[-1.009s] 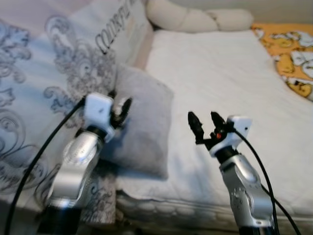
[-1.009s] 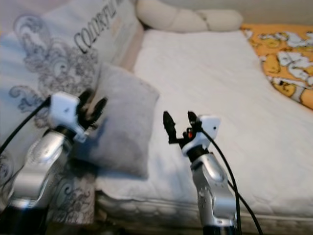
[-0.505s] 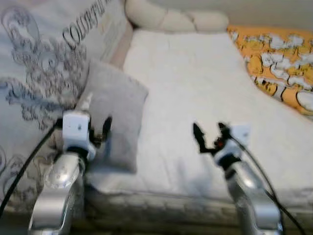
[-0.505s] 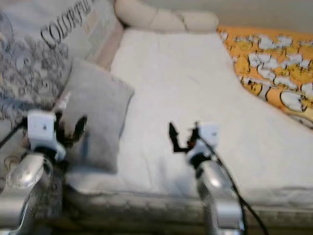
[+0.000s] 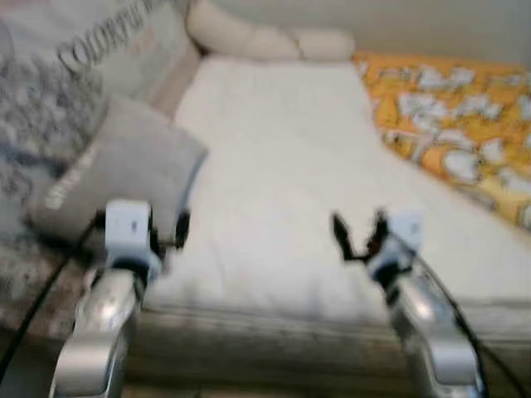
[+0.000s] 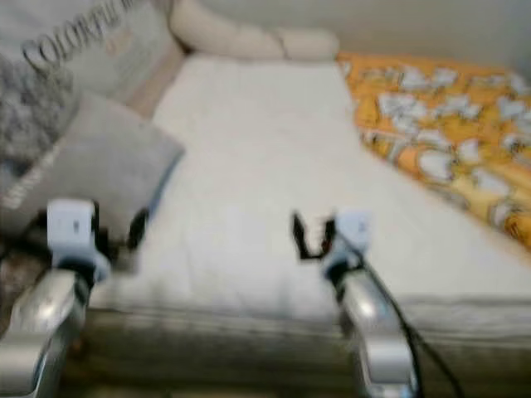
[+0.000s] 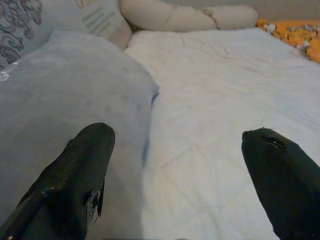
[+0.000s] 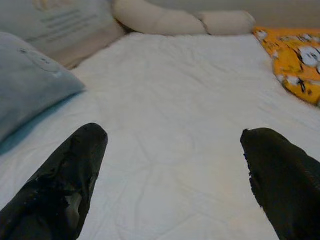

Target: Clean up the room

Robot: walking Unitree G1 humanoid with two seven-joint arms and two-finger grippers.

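A grey pillow (image 7: 75, 110) is lying just beyond the left gripper (image 7: 180, 175); both grippers' fingers (image 8: 280, 175) are being held spread, empty, above the bed (image 5: 282, 166).

head stereo: high, blurred, looks forward and down over bed (image 5: 274, 166) | left wrist: low, close, faces grey pillow (image 7: 65, 100) and bed | right wrist: low, faces bed's far end | shared by all: bed, bolster (image 8: 165, 20), orange blanket (image 6: 440, 116)

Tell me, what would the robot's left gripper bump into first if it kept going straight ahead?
Probably the grey pillow. The open left gripper points along the pillow's edge, where it lies on the white mattress. Depth is hard to judge, so it might slide past onto the mattress instead.
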